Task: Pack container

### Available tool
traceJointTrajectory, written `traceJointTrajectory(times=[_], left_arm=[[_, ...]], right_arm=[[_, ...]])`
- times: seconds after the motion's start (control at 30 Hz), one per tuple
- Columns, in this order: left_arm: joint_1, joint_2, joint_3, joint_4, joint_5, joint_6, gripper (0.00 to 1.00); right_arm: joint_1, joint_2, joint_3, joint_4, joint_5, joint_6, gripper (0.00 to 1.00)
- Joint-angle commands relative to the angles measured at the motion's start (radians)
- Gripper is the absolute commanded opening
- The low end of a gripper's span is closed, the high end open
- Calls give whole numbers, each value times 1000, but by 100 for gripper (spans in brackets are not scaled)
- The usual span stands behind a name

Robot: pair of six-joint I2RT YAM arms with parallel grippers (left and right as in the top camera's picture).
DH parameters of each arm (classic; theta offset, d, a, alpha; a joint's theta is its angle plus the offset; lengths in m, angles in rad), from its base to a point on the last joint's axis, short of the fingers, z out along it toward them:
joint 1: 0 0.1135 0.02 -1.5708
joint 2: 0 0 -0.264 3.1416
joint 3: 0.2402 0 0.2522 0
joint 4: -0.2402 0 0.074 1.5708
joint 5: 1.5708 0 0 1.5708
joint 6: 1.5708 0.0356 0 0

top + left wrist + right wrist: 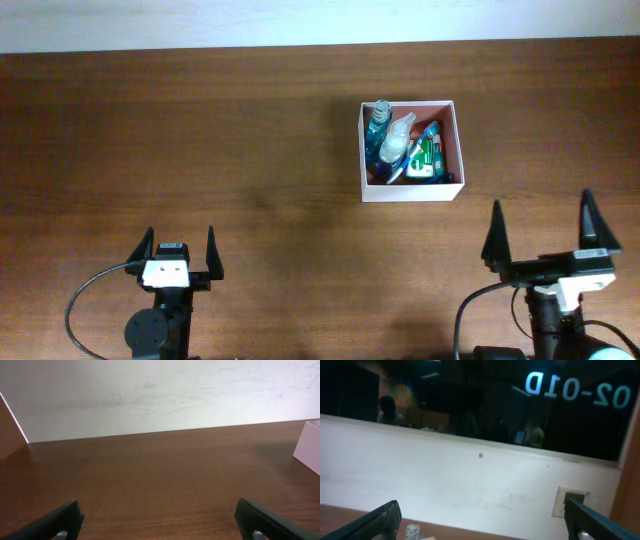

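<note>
Container [410,190] holds bottles [383,128], green packet [431,155]; left gripper [180,236], right gripper [541,205] — both wide, empty.

We see a table [200,130] of dark reddish-brown wood with a fine grain running lengthwise. The container [410,191] has white walls and a pinkish-brown floor. In it we make out a clear blue bottle [378,122], a paler blue spray bottle [396,146] with a white head, and a green packet [431,158]. The left gripper [180,236] and the right gripper [542,203] are black, each with a white block. The wall [150,395] is off-white with faint scuffs.
</note>
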Motion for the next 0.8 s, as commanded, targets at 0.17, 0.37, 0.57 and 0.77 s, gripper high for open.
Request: traceJointTrajectory(times=[0.17,0.37,0.57,0.77], left_arm=[[-4,-8,-3,-4,11,13,99],[-4,-8,-3,-4,11,13,99],[-4,-8,-3,-4,11,13,99],[-4,-8,-3,-4,11,13,100]], right_arm=[[11,-104,-107,10,-39,5,99],[19,-138,-159,14,-38,14,99],[63,-138,-212,60,-24,19,99],[69,-138,-291,118,-8,19,99]])
